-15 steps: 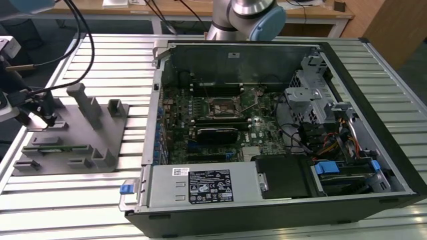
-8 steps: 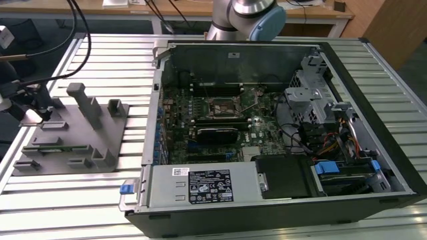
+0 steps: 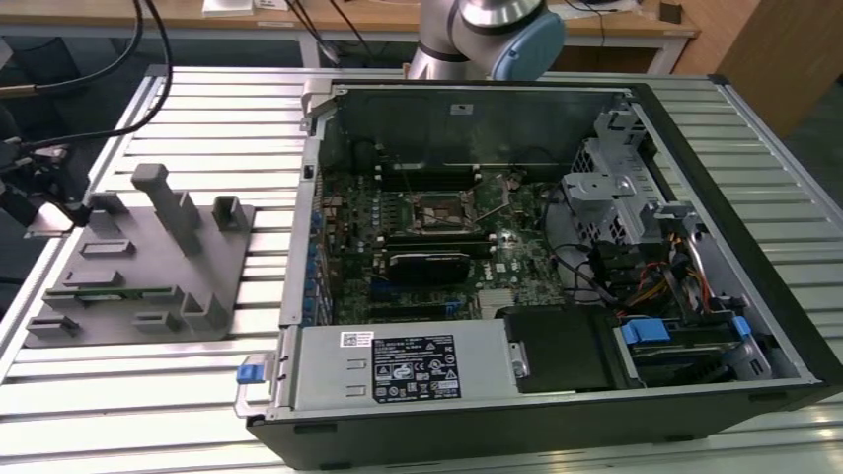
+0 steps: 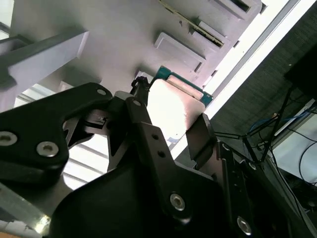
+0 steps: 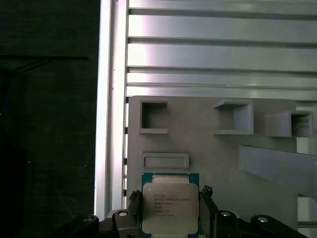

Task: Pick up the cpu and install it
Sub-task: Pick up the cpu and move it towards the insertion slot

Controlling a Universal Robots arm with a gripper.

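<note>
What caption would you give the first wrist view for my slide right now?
Gripper at the cpu, over the grey holder block on the slatted metal table.

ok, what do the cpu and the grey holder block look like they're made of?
The cpu: pale satin metal lid that glares under light, on a green rim, likely circuit-board laminate. The holder block: uniform matte grey, no glints, probably moulded or printed plastic.

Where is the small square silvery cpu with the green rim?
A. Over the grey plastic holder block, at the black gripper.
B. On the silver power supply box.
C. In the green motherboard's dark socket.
A: the first wrist view shows the cpu against the grey holder block, right at the gripper.
</note>
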